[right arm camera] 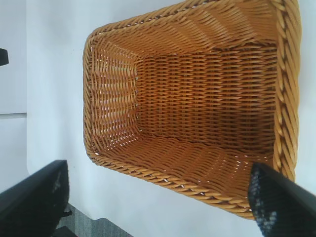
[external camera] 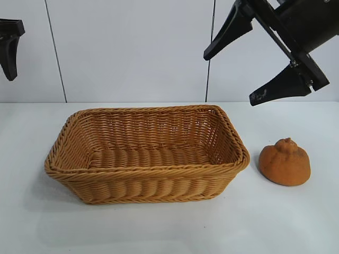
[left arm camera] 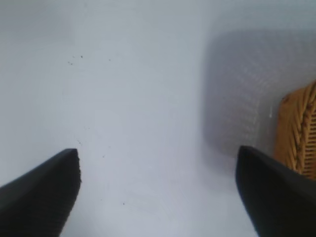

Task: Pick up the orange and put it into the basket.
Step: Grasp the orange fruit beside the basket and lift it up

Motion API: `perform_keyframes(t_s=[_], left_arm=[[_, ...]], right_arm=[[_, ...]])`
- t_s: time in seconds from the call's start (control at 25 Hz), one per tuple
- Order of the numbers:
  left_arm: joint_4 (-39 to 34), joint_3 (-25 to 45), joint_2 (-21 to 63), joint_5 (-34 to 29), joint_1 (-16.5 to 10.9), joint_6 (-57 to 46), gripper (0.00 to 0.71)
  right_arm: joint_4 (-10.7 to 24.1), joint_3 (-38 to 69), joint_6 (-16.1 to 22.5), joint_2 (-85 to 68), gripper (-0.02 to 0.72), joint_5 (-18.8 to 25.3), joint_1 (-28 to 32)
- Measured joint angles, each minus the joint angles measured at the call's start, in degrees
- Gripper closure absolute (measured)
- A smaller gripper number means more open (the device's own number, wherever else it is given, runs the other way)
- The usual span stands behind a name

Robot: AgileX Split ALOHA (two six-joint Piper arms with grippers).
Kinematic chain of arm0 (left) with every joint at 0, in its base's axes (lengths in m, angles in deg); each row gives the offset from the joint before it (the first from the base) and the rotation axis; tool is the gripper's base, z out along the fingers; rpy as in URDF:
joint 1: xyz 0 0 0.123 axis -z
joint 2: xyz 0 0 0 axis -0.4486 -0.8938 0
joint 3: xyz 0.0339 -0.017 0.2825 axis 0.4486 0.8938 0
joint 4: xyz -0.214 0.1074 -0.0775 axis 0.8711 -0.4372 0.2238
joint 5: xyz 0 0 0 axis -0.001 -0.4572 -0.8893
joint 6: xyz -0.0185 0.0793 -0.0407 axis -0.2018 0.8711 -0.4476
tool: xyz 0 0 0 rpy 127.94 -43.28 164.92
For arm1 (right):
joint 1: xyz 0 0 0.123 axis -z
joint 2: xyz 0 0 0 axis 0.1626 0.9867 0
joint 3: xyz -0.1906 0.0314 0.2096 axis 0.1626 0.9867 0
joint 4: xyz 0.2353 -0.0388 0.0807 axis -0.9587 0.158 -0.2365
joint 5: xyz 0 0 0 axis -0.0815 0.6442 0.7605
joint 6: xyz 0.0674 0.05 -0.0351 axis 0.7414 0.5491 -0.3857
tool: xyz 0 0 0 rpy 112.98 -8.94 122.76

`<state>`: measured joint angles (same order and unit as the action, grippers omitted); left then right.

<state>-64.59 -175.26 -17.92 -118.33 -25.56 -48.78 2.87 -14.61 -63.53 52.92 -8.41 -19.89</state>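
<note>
The orange (external camera: 284, 162), dull and lumpy with a knob on top, sits on the white table just right of the basket (external camera: 148, 190). The large woven wicker basket is empty and stands mid-table; it also fills the right wrist view (right arm camera: 113, 98). My right gripper (external camera: 232, 77) hangs open and empty high above the basket's right end and the orange. My left gripper (external camera: 8, 50) is parked high at the far left, open and empty, and its wrist view shows bare table and a corner of the basket (left arm camera: 301, 128).
The white table (external camera: 296, 222) extends in front of and to both sides of the basket. A white panelled wall (external camera: 132, 47) stands behind. The table's edge shows in the right wrist view (right arm camera: 89, 224).
</note>
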Motion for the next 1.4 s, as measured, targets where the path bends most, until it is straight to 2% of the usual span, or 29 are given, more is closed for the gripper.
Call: perform_keyframes(t_s=[0.24,0.64,0.92,1.04,1.2,1.4], left_arm=[[-1.3,15.1,13.2,0.0,0.0,2.2,0.098],[-1.3,42.0,43.3,0.1,0.0,4.4,0.098],[-1.3,58.7,66.3,8.7,0.0,4.4,0.098],[-1.3,62.9,75.2,8.9,0.0,4.4,0.098],[-1.3,64.0,85.0,8.6,0.0,4.4,0.098],[-1.3,64.1,93.9,8.6,0.0,4.4,0.098]], right_arm=[[0.4,0.0,0.1,0.0,0.029,0.1,0.0],[0.4,0.0,0.2,0.0,0.029,0.1,0.0],[0.4,0.0,0.2,0.0,0.029,0.1,0.0],[1.5,-0.8,0.2,-0.1,0.029,0.5,0.0],[6.7,-4.9,2.3,-0.1,0.029,2.2,0.0],[22.3,-11.2,11.2,-0.1,0.029,4.6,0.0]])
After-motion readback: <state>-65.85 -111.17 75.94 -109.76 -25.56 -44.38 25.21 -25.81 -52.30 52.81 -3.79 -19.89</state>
